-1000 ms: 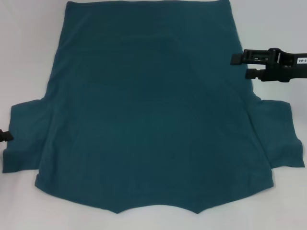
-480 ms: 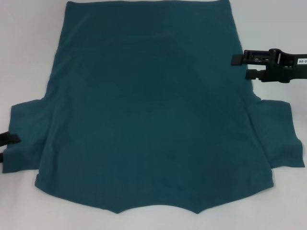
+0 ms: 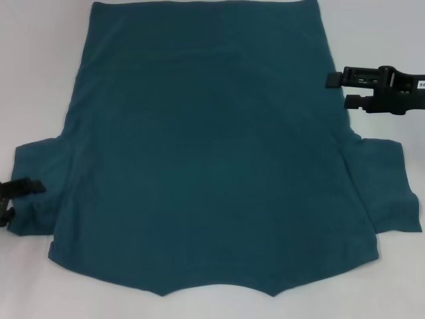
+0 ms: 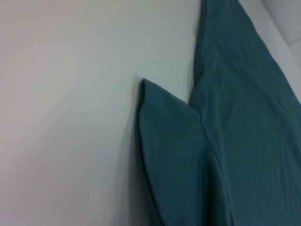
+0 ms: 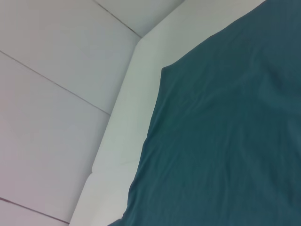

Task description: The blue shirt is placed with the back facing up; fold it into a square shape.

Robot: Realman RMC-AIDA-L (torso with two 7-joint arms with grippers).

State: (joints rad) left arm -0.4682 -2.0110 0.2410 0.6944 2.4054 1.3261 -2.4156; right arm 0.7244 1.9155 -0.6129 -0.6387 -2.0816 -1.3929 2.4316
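Note:
The blue shirt (image 3: 206, 153) lies spread flat on the white table, hem at the far side, neckline toward me, both short sleeves out to the sides. My left gripper (image 3: 26, 199) reaches in from the left edge, open, its upper finger lying over the left sleeve (image 3: 36, 166). My right gripper (image 3: 336, 91) is open beside the shirt's right side edge, beyond the right sleeve (image 3: 385, 193), with nothing between its fingers. The left wrist view shows the sleeve (image 4: 169, 155) and body of the shirt (image 4: 249, 117). A corner of the shirt (image 5: 221, 141) fills the right part of the right wrist view.
Bare white table (image 3: 40, 66) borders the shirt on both sides. In the right wrist view the table edge (image 5: 122, 141) meets white panelled walls (image 5: 51, 94) close to the shirt's hem.
My left gripper has moved in from the left edge onto the left sleeve. The right gripper has drifted slightly right, away from the shirt's edge. The left sleeve's cuff end has been pushed in a little; the rest of the shirt lies as before.

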